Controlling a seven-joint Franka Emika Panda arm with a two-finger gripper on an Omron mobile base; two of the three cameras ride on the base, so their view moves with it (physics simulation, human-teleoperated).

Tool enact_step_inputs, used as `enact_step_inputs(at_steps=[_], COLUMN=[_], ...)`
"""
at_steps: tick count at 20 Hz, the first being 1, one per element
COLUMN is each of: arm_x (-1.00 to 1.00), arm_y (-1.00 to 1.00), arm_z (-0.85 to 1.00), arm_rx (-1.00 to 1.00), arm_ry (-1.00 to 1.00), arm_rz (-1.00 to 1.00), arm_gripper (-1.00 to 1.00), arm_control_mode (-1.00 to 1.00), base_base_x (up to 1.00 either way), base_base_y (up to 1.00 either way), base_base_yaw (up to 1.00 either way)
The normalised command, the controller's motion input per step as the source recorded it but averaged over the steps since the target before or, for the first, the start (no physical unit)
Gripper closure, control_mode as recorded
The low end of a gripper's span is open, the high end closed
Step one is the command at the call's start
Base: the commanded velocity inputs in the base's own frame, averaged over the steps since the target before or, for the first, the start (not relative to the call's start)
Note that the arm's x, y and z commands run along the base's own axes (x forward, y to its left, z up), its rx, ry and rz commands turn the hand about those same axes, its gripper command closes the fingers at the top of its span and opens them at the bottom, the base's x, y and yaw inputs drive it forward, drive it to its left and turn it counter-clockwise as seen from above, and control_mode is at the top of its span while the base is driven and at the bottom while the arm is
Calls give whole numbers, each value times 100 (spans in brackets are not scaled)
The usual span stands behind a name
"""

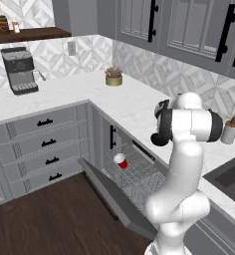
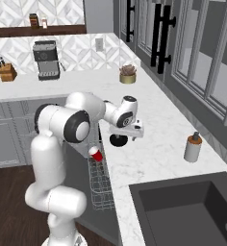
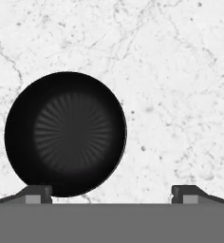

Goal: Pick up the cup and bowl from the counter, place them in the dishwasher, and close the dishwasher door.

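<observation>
1. Gripper (image 3: pixel 112 191): one, on the single arm. In the hand view its two dark fingertips (image 3: pixel 37 192) stand wide apart with nothing between them. It looks straight down at the counter. In the right base view the hand sits just above the bowl.

2. Bowl (image 3: pixel 65 134): one, black, round, shallow, upright on the counter (image 3: pixel 180 85) near the front edge, above the dishwasher opening. Being round, it has no long axis to line up with. In the hand view it lies off-centre, toward the left fingertip, whose tip overlaps its rim; the right fingertip stands well apart from it over bare marble. Judgement: the coming move turns on this offset. The hand must shift toward the bowl until one finger is inside the rim and one outside, or the pads straddle it, before descending.

3. Cup (image 1: pixel 120 161): one, red with a white rim, already in the wire rack of the dishwasher (image 1: pixel 139 182), tilted. Judgement: the cup half of the task looks done.

4. Dishwasher door (image 1: pixel 114 196): one, dropped open below the rack, not yet closed.

5. Soap dispenser (image 2: pixel 193 147): one, white with a brown top, to the right near the sink (image 2: pixel 182 211); not a task item.

6. Far counter: one coffee machine (image 2: pixel 46 59), one knife block (image 2: pixel 7 70), one potted plant (image 2: pixel 127 74).
</observation>
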Motion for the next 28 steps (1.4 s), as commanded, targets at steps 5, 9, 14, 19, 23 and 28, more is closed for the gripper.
enact_step_inputs(at_steps=[5,9,14,19,23,28], arm_x=[39,17,4,0,0,0], arm_y=[-7,0,4,31,25,14], arm_z=[-24,-9,-24,-32,-35,-32], arm_rx=[13,2,0,0,0,0], arm_ry=[3,1,2,2,3,2], arm_rz=[0,0,0,0,0,0], arm_gripper=[-100,-100,-100,-100,100,100], arm_control_mode=[-100,-100,-100,-100,-100,-100], base_base_x=[0,0,0,0,0,0], base_base_y=[0,0,0,0,0,0], base_base_yaw=[0,0,0,0,0,0])
